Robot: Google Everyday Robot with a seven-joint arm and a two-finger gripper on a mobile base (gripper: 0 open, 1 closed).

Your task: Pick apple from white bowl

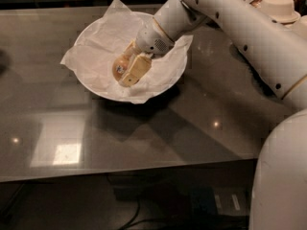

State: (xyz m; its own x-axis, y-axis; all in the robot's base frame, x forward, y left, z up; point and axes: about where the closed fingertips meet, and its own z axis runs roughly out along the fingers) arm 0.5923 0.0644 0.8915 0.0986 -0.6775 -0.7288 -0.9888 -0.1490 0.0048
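The white bowl (98, 87), lined with crumpled white paper, stands on the dark glossy table at the upper middle. The apple (119, 67), yellowish and red-orange, is inside the bowl near its centre. My gripper (126, 74) reaches down into the bowl from the upper right. Its beige fingers (135, 69) are closed against the apple, one in front of it on the right side. The other finger is hidden behind the apple. The apple's right side is hidden by the finger.
The white arm (249, 37) crosses the upper right, and the robot's body (283, 176) fills the lower right. Stacked pale bowls (278, 6) stand at the far right back. The table's front edge (129, 175) runs across the lower part.
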